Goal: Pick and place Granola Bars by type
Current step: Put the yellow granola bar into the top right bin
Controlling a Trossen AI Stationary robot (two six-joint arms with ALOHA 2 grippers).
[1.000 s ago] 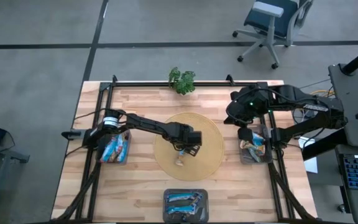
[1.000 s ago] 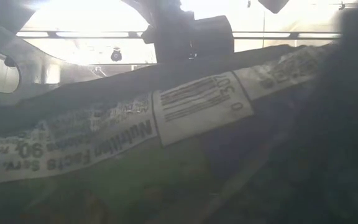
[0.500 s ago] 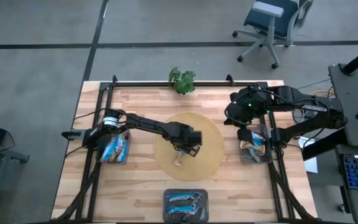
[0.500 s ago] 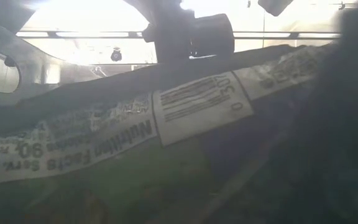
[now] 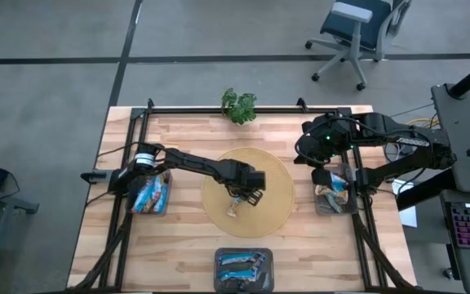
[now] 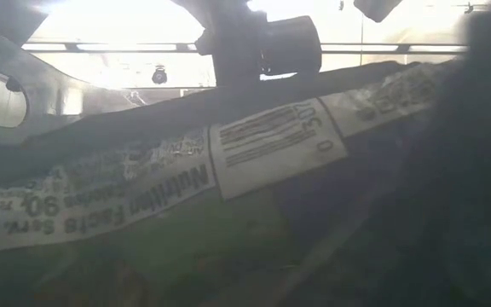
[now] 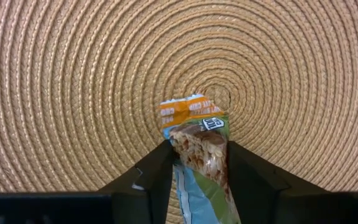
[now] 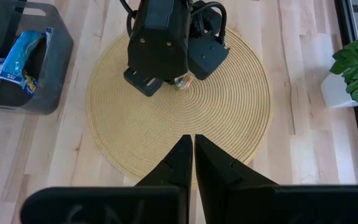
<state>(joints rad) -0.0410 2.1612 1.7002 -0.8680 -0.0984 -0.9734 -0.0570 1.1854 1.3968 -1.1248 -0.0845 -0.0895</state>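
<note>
**Left gripper closing on a bar at the middle of the mat**

You are looking at your left gripper working right over the middle of the round woven mat, which is lying at the centre of the worktop. In the left wrist view its two fingers are standing either side of a single bar, touching the wrapper on both flanks. The bar is showing an orange end, a green patch and a picture of granola, and its orange end is poking out past the fingertips onto the mat's centre. Whether the bar is lifted or lying flat on the mat, you cannot tell.

From above, the bar is peeking out just beside the gripper, still inside the mat's rim.

Your right gripper is waiting near the right edge of the worktop, fingers pressed together with nothing between them, hanging above the right bin, which is holding a few bars.

More bars are sitting in the left bin by the left edge, mostly blue wrappers. Another bin is sitting at the near edge with blue bars in it.

A small plant is standing at the far edge. The low view is filled by a wrapper pressed up close, its nutrition panel showing.
</note>
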